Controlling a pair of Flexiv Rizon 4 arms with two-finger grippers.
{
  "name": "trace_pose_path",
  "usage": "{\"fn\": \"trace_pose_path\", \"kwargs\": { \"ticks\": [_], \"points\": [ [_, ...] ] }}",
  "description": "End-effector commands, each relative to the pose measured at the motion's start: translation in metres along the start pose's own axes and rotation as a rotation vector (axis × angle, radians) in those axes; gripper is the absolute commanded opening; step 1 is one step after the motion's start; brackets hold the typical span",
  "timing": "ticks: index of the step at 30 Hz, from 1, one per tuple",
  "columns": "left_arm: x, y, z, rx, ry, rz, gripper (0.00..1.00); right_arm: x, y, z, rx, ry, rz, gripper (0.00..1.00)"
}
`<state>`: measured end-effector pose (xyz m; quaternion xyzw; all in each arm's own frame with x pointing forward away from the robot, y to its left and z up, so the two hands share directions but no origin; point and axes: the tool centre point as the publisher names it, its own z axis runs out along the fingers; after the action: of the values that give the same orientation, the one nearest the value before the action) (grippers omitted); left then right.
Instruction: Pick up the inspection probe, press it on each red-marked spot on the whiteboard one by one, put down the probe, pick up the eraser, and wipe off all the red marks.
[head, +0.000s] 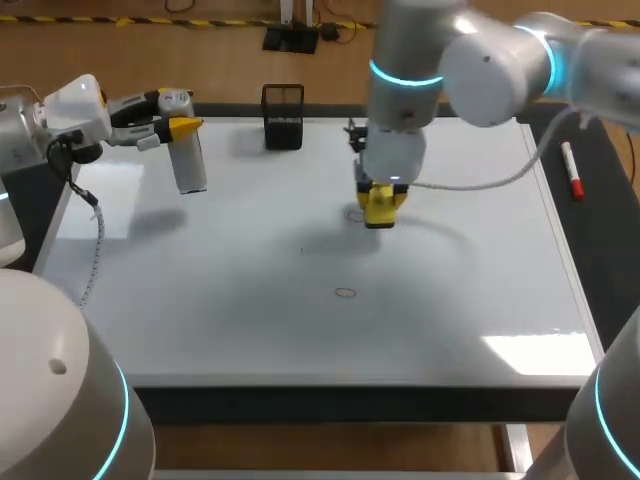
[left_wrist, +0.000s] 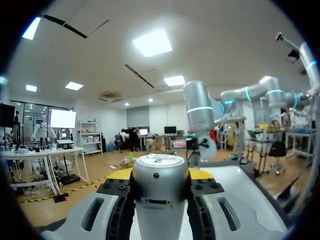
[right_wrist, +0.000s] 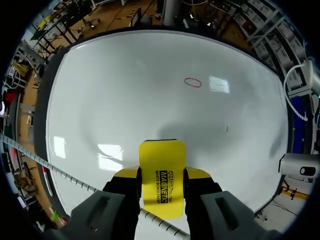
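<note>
The right jaws clamped the yellow eraser (right_wrist: 162, 175) at the whiteboard's (head: 460, 300) middle, toward its far edge. The left jaws gripped the silver probe (head: 186, 140) at the whiteboard's far left corner. A red oval mark (head: 345, 293) lay nearer the whiteboard's front.

The head view looks down from above and behind onto the white whiteboard (head: 450, 300). The left wrist view faces level into the room, close over the silver cylindrical probe (left_wrist: 160, 192) clamped in the left gripper (left_wrist: 160, 173). The right wrist view looks steeply down past the flat yellow eraser (right_wrist: 161, 157) in the right gripper (right_wrist: 161, 176), sharing the red oval mark (right_wrist: 193, 82) with the head view.
</note>
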<state>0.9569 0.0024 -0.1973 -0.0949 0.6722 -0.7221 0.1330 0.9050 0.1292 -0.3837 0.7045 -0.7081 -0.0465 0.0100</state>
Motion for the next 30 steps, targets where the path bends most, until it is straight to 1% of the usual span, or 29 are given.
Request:
{"fn": "trace_pose_path", "kwargs": {
  "ticks": [1, 3, 9, 18, 23, 30],
  "points": [
    [0.001, -0.001, 0.0, 0.0, -0.001, 0.001, 0.0, -0.021, -0.003, 0.007, 0.0, 0.026, -0.015, 0.0],
    [0.001, -0.001, 0.0, 0.0, -0.001, 0.001, 0.0, -0.03, 0.0, 0.009, 0.02, 0.045, -0.024, 0.0],
    [0.001, -0.001, 0.0, 0.0, -0.001, 0.001, 0.0, -0.047, 0.0, 0.015, 0.014, 0.026, -0.036, 0.0],
    [0.001, -0.001, 0.0, 0.0, -0.001, 0.001, 0.0, -0.069, -0.001, 0.024, 0.03, -0.003, -0.028, 0.0],
    [0.001, -0.001, 0.0, 0.0, -0.001, 0.001, 0.0, -0.076, -0.003, 0.028, 0.025, -0.015, -0.028, 0.0],
    [0.001, -0.001, 0.0, 0.0, -0.001, 0.001, 0.0, -0.077, -0.006, 0.036, 0.006, -0.019, -0.02, 0.0]
  ]
}}
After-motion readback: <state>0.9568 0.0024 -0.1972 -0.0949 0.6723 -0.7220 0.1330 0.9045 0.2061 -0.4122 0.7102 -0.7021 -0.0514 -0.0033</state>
